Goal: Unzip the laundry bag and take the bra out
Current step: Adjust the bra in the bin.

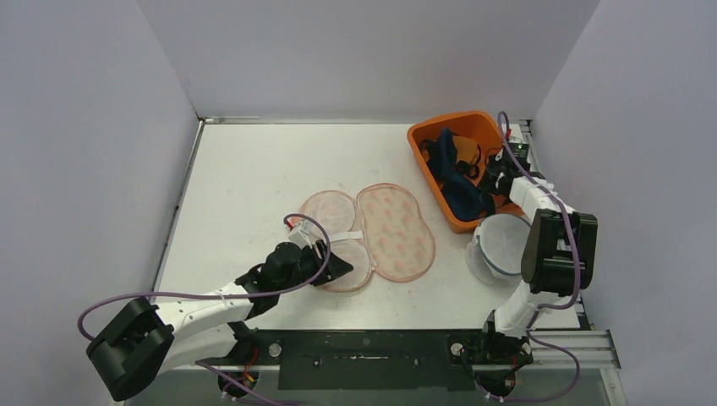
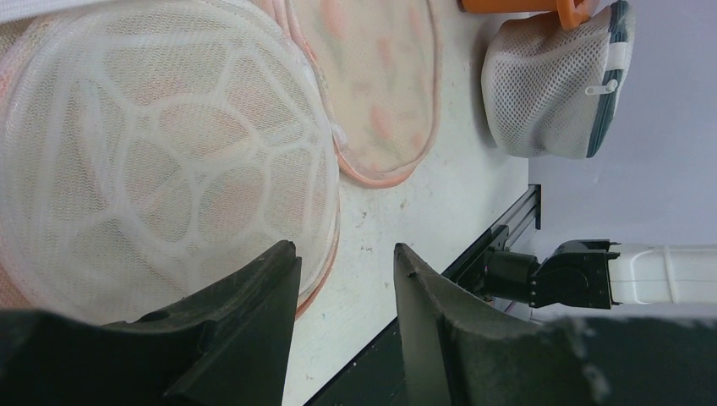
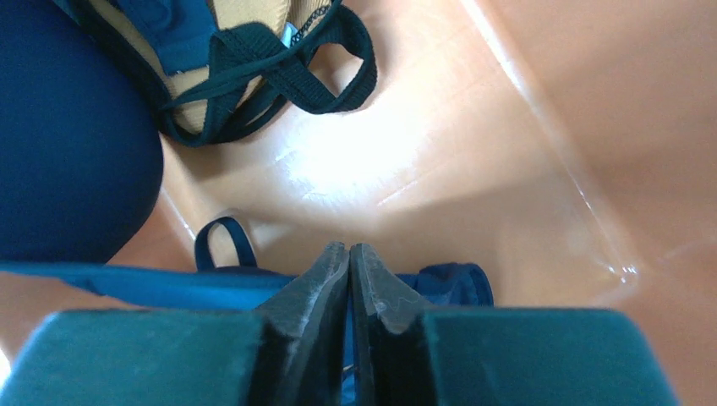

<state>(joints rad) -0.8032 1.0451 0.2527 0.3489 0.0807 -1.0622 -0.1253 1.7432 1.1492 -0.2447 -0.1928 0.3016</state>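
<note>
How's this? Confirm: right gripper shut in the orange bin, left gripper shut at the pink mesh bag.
Left gripper is open, not shut: the left wrist view shows its jaws apart at the pink mesh bag. The rest holds.

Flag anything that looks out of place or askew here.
The orange plastic bin at the far right corner sits skewed, not square to the table edges. The pink mesh laundry bag lies splayed open flat. Nothing looks spilled or damaged.

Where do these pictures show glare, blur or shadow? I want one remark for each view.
Right wrist: white glare on the orange bin floor, right gripper dim in front. Left wrist: left gripper dark, its base blurred, mesh bag sharp. Top external: even light, no glare on the table.
</note>
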